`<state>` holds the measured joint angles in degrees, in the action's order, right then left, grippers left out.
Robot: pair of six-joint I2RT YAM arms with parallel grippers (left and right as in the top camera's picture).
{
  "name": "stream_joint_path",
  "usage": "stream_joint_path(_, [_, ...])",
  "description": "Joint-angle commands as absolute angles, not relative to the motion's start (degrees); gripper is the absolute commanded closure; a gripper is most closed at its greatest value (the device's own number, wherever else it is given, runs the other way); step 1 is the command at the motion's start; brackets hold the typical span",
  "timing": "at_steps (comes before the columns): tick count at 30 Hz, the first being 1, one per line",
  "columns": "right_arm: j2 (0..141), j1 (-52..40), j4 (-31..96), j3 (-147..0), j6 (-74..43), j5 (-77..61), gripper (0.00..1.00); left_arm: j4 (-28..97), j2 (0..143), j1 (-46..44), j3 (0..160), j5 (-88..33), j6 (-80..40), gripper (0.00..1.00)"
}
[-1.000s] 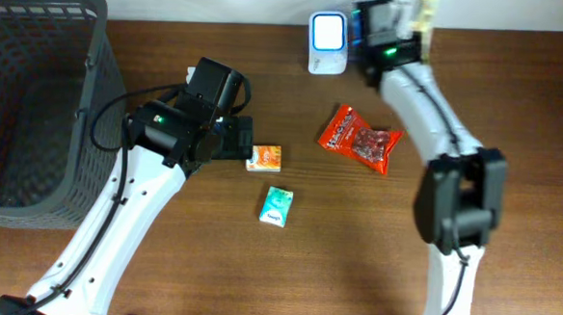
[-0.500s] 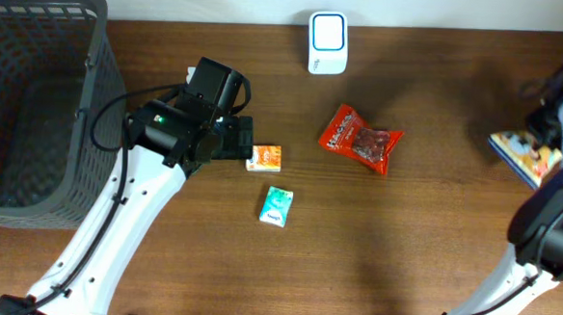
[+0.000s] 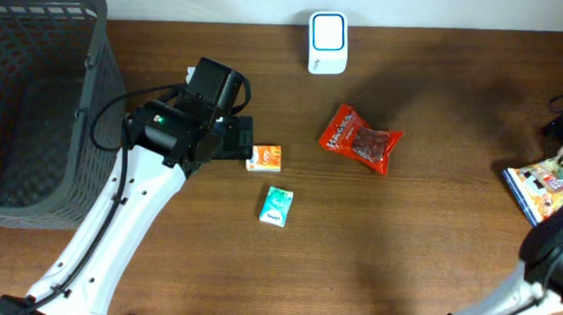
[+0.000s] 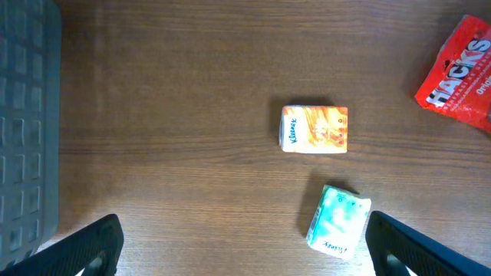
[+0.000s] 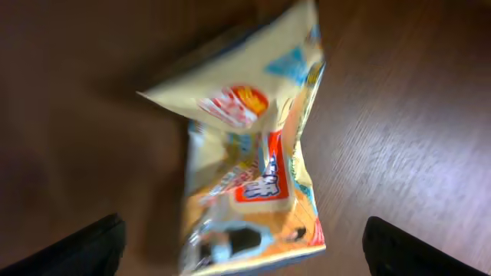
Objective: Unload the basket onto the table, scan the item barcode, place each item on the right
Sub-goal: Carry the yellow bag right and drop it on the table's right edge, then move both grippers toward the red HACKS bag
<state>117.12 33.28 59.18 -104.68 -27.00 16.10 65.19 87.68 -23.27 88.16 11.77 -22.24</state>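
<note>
The scanner [image 3: 328,30], a white block with a blue window, stands at the table's far edge. A yellow and blue snack bag [image 3: 548,186] lies near the right edge of the table. In the right wrist view the bag [image 5: 253,169] is crumpled and blurred, and my right gripper [image 5: 244,230] is open wide above it, with neither finger touching it. My left gripper [image 4: 242,230] is open over bare wood, with an orange packet [image 4: 314,129] ahead of it and a teal packet [image 4: 338,218] just inside its right finger [image 4: 422,249].
A red Hacks bag [image 3: 360,139] lies mid-table. The orange packet [image 3: 264,158] and teal packet [image 3: 276,205] sit beside my left arm [image 3: 177,133]. A grey mesh basket [image 3: 34,96] fills the left end of the table.
My right arm swung from the scanner to the table's right edge with the snack bag, then its jaws opened and let the bag go. The left arm has not moved.
</note>
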Motion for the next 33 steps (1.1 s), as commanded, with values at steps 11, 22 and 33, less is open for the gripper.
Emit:
stream_joint_path(11, [85.82,32.97,72.18,-106.89,-27.31,-6.94,0.02,65.23,87.24,-23.09,88.2,11.77,-22.22,0.01])
stream_joint_path(22, [85.65,23.73,76.31,-100.47,-24.05,-10.15,0.02,65.08,87.24,-23.09,88.2,11.75,-22.22,0.01])
stream_joint_path(33, [88.97,11.05,76.09,-97.45,-24.51,-10.61,0.02,64.55,87.26,-23.09,88.2,4.73,-26.48,0.01])
